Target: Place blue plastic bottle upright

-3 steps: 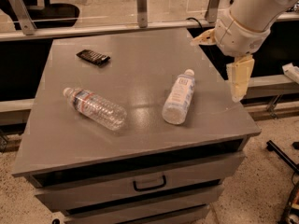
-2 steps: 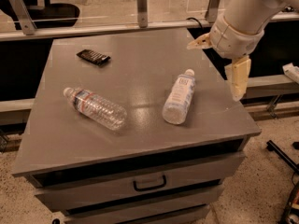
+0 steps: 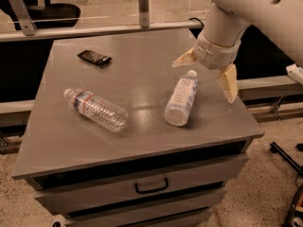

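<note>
1. Blue plastic bottle [image 3: 181, 100]: lying on its side on the right half of the grey table top [image 3: 142, 41], not upright. White cap [image 3: 191, 73] toward the far edge, base toward the near edge, body slanted a little to the left toward the front. Pale label with a small dark square logo facing up.
2. Gripper [image 3: 206, 71]: hanging just past the cap end of the bottle, over the right rear part of the table. Released, spread wide, nothing held. Left finger [image 3: 183, 59] on the left of the cap; right finger [image 3: 228, 82] on the right of it, pointing down near the table's right edge. No contact with the bottle seen.
3. White arm [image 3: 255, 8]: entering from the upper right, wrist angled down to the gripper.
4. Ribbed bottle [image 3: 97, 109]: clear, narrow red-and-blue label, also on its side, on the left half of the table, cap toward the left rear. Well apart from the blue plastic bottle.
5. Dark packet [image 3: 94, 57]: flat on the rear left of the table top, apart from both bottles.
6. Drawers under the table top; dark handle [image 3: 151, 186] on the upper drawer front.
7. Metal rail [image 3: 94, 30] running behind the table; speckled floor [image 3: 265, 193] at lower right.
</note>
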You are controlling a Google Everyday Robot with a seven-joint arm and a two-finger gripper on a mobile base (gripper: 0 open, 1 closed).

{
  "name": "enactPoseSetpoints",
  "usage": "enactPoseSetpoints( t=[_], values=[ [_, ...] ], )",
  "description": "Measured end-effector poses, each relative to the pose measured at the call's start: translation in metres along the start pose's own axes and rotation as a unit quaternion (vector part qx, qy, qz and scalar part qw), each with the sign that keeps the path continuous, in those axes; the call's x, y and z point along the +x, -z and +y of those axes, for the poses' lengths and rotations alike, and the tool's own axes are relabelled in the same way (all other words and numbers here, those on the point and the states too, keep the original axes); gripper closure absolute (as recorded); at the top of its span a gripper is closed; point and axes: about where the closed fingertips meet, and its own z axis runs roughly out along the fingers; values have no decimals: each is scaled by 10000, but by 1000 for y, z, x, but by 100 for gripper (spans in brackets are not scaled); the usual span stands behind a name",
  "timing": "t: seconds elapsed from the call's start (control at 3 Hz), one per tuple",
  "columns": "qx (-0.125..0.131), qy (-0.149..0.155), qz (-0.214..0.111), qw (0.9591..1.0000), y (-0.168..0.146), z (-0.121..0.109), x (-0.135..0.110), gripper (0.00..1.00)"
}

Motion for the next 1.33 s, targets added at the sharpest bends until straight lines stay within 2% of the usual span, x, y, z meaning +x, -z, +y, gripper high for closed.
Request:
enactPoseSetpoints(
  t=[0.33,0.67,1.0,1.33],
  values=[
    [45,638,-54,9979,-17,-10,-7,0],
    [130,1124,-80,9935,-25,-17,-16,16],
    [52,1599,34,9871,-23,-24,-35,39],
    [-39,1482,25,9890,-18,-30,-43,63]
  ],
)
